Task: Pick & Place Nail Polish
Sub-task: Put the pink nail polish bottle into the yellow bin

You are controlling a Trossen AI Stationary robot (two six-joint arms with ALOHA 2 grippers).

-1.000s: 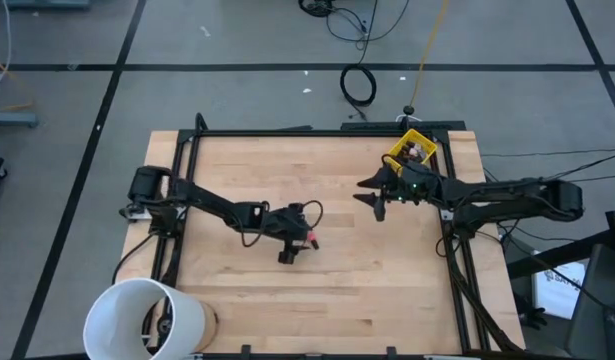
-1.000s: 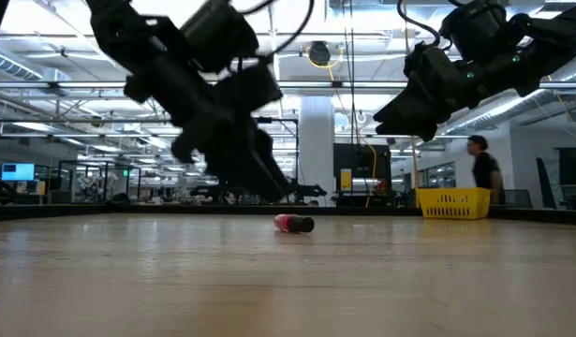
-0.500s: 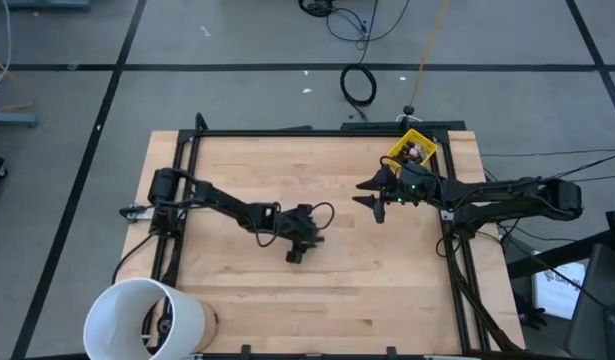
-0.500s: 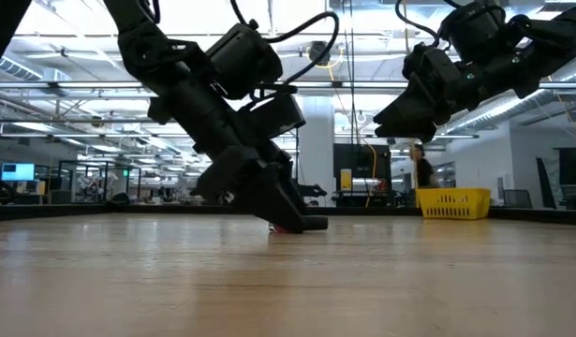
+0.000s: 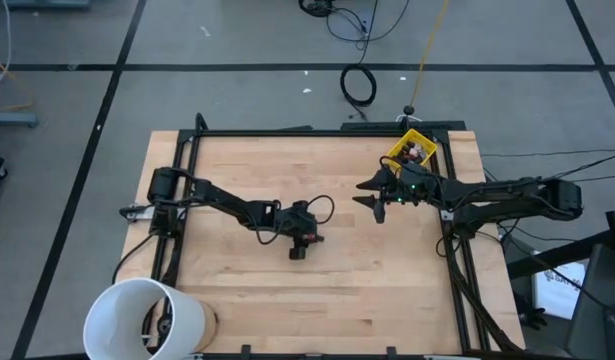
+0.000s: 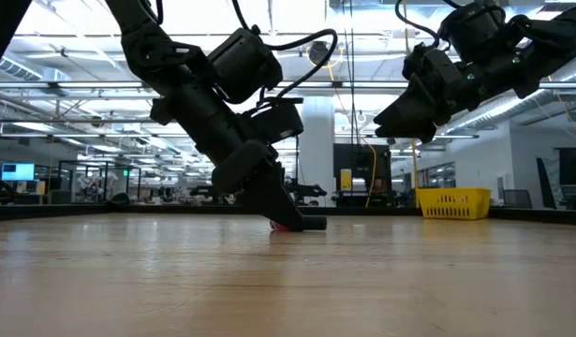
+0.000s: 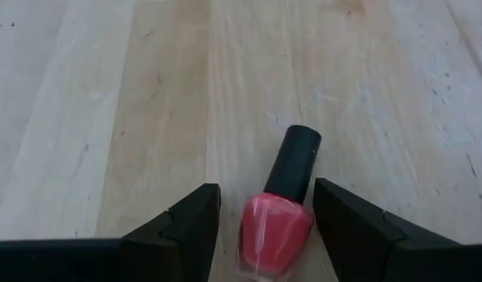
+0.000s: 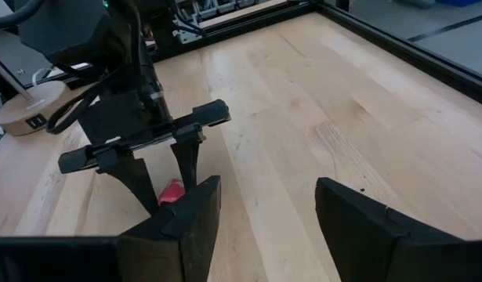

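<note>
Down flat, glossy red nail polish bottle (image 7: 276,231), matte cap

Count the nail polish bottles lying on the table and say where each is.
1: a red bottle lies mid-table between the left gripper's jaws. More may sit in the yellow bin at the far right corner.

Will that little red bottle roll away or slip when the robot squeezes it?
The bottle lies on its side on the table between the left gripper's fingers, so a nudge might roll it. Its body looks smooth and shiny, probably glass, so it could slip or twist in a loose pinch. Being so small, it's likely light.
</note>
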